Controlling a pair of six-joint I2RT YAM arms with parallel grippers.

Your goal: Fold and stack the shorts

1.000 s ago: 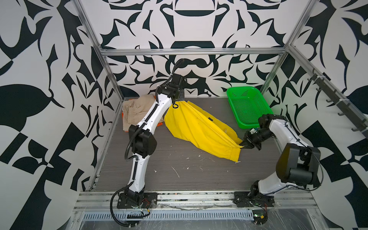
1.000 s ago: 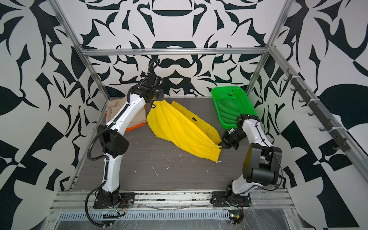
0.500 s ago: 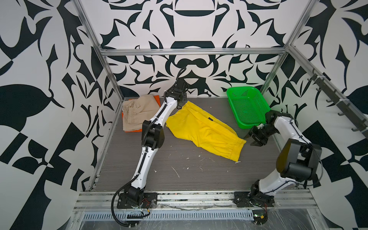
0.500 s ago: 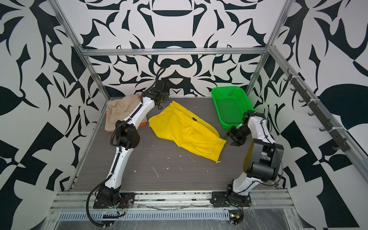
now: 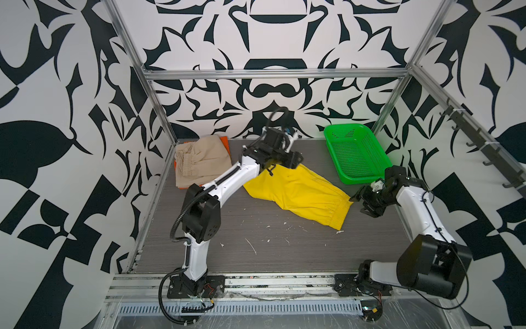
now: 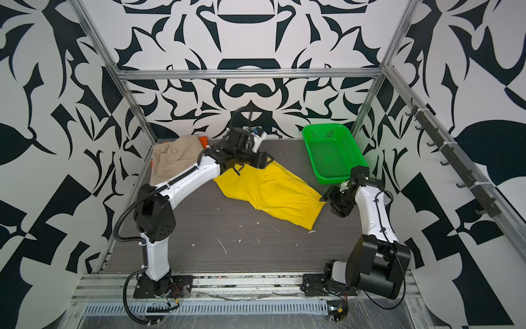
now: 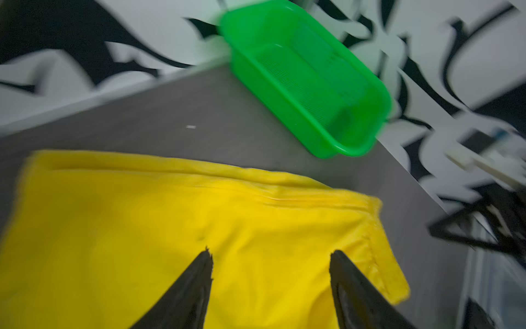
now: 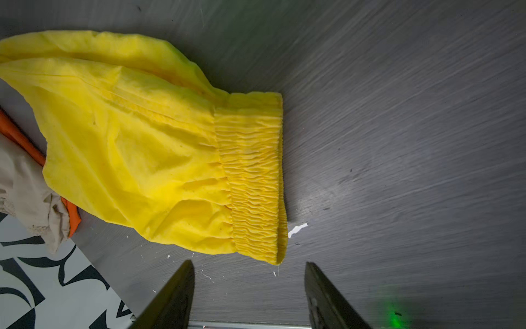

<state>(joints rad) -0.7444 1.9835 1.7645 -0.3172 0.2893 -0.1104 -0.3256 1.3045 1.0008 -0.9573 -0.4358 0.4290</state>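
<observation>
You've released the yellow shorts [image 5: 296, 193], now lying flat on the worktop [image 5: 256, 242] in both top views; the left wrist view shows the left end effector [image 7: 270, 256] spread over them, the right wrist view the right end effector [image 8: 249, 263] spread just off their waistband [image 8: 250, 171].

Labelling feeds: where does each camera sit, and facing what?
Both top views: high in front, looking down on the table; both arms, left gripper and right gripper show.
Left wrist: on left arm, facing yellow shorts and green basket; fingertips show.
Right wrist: on right arm, facing the waistband; fingertips show.
Shared: all four show the shorts.
</observation>
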